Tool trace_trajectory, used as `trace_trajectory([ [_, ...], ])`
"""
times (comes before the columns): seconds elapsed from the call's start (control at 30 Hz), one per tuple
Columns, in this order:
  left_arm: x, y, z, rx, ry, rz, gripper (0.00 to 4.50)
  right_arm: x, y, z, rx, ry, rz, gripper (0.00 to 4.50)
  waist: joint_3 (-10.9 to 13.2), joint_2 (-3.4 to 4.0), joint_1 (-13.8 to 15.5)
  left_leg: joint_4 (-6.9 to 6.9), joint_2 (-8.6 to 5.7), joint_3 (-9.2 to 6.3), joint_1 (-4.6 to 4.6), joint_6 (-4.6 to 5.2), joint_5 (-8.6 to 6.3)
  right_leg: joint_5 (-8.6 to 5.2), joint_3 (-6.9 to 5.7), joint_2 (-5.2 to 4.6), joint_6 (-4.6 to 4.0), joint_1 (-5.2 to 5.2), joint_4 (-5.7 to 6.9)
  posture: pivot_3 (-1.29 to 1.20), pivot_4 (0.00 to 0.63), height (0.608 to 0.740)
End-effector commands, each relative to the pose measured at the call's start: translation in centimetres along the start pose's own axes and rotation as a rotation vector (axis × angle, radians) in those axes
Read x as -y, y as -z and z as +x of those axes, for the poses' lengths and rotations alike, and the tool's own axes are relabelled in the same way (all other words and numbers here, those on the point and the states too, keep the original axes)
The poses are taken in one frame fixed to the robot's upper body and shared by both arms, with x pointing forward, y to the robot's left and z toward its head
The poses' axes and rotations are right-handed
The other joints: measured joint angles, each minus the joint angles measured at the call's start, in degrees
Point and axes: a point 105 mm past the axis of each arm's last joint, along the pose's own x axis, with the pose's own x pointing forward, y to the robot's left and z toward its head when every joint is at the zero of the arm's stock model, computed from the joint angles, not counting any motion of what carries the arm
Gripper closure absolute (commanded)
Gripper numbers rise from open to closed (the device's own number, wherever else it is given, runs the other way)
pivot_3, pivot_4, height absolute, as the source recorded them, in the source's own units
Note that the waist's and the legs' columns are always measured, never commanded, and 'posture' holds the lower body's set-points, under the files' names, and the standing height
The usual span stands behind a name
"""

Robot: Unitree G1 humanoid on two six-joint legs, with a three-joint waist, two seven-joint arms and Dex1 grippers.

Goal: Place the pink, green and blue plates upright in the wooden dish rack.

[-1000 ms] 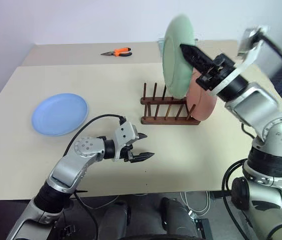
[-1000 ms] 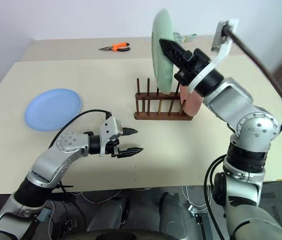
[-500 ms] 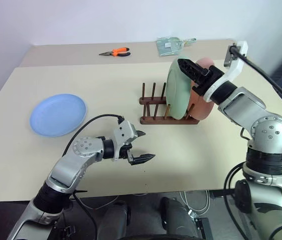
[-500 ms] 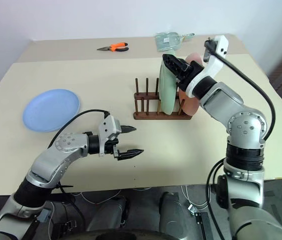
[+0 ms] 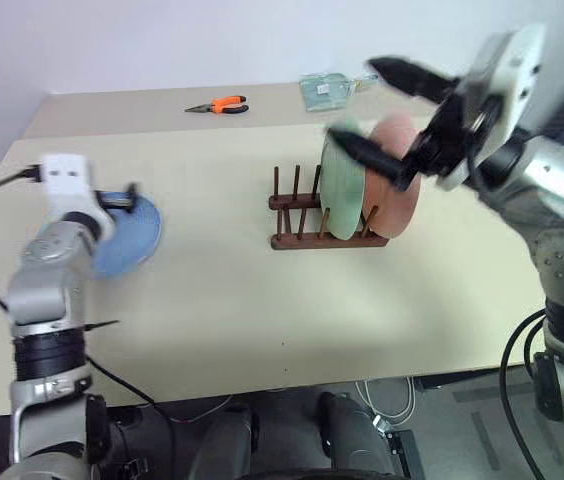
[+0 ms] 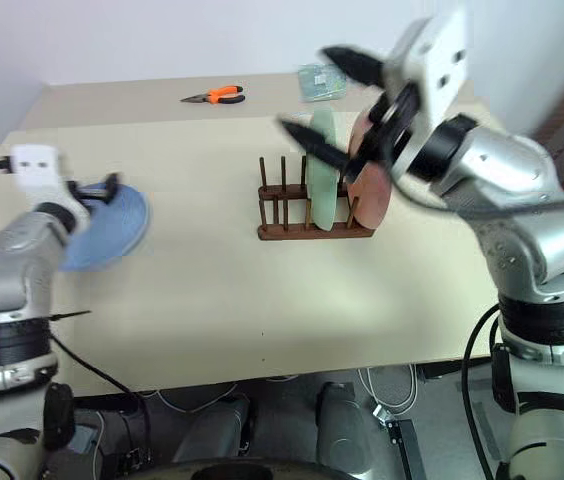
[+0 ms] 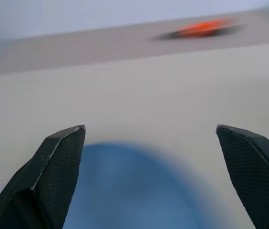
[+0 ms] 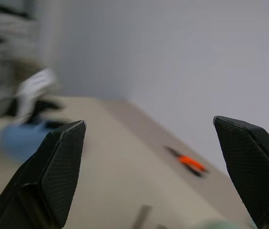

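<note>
Released, the green plate [image 5: 341,195] now stands in the rack [image 5: 302,222]; right gripper [image 5: 382,112] above, spread, empty; left gripper [image 7: 150,162] spread over the blue plate [image 7: 134,191].

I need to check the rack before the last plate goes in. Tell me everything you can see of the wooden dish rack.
The wooden dish rack is small and dark brown: two parallel base rails with upright pegs. It stands on the beige table. At its right end the green plate and the pink plate stand upright between pegs, pink outermost. The pegs to their left are free.
</note>
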Motion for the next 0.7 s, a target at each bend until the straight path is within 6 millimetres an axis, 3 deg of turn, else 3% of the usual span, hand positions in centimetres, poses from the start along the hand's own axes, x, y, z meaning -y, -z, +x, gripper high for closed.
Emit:
trace_trajectory([
  [0.03, -4.5, 1.5, -0.9, -0.086, -0.236, -0.070, 0.00, -2.3, 1.7, 0.7, -0.033, -0.083, 0.002, 0.01, -0.04, -0.19, 0.34, 0.02, -0.02, -0.01, -0.01, -0.01, 0.00, 0.01, 0.01, -0.04, -0.01, 0.01, -0.01, 0.00, 0.150, 0.740],
  [0.13, -5.0, 3.9, -1.9, -0.198, -0.257, -0.215, 0.00, -3.0, 3.2, 0.9, -0.050, -0.095, 0.027, 0.01, -0.01, -0.33, 1.20, 0.09, -0.09, -0.09, -0.12, -0.07, 0.03, 0.06, 0.00, -0.13, -0.09, 0.01, -0.01, 0.00, 0.150, 0.740],
  [0.23, -2.9, 6.3, -2.7, -0.304, -0.140, -0.293, 0.00, -3.1, 4.0, 0.9, -0.063, -0.093, 0.040, 0.01, -0.02, -0.35, 1.73, 0.11, -0.11, -0.09, -0.09, -0.13, 0.05, 0.03, -0.02, -0.12, -0.05, 0.02, 0.02, 0.00, 0.150, 0.740],
  [0.27, -2.5, 6.9, -2.8, -0.326, -0.127, -0.312, 0.24, -3.2, 4.3, 0.9, -0.069, -0.092, 0.037, 0.00, -0.02, -0.35, 1.77, 0.10, -0.10, -0.14, -0.10, -0.17, 0.08, 0.03, -0.07, -0.12, -0.05, 0.02, 0.05, 0.00, 0.150, 0.740],
  [0.37, -1.8, 7.6, -2.8, -0.342, -0.105, -0.424, 1.30, -3.2, 4.5, 0.9, -0.072, -0.094, 0.035, 0.00, -0.03, -0.35, 1.71, 0.08, -0.09, -0.22, -0.08, -0.25, 0.12, 0.01, -0.14, -0.10, -0.03, 0.03, 0.09, 0.00, 0.150, 0.740],
  [0.5, -1.4, 7.4, -2.4, -0.317, -0.102, -0.532, 3.42, -3.6, 4.9, 0.6, -0.098, -0.126, 0.049, 0.00, -0.03, -0.35, 1.64, 0.05, -0.07, -0.21, -0.05, -0.29, 0.13, 0.02, -0.15, -0.09, -0.04, 0.03, 0.09, 0.00, 0.150, 0.740],
  [0.57, -0.2, 5.6, -1.8, -0.227, -0.032, -0.606, 4.43, -3.6, 5.0, 0.5, -0.109, -0.128, 0.032, 0.00, -0.03, -0.37, 1.75, 0.05, -0.08, -0.22, -0.06, -0.29, 0.14, 0.02, -0.15, -0.09, -0.04, 0.03, 0.08, 0.00, 0.150, 0.740],
  [0.7, 4.1, -3.9, -2.3, 0.146, 0.270, -0.658, 4.48, -4.0, 4.8, 1.3, -0.109, -0.129, -0.065, 0.00, 0.07, -0.60, 1.85, 0.09, -0.10, -0.22, -0.12, -0.33, 0.16, 0.02, -0.17, -0.12, -0.05, 0.06, 0.03, 0.00, 0.150, 0.740],
])
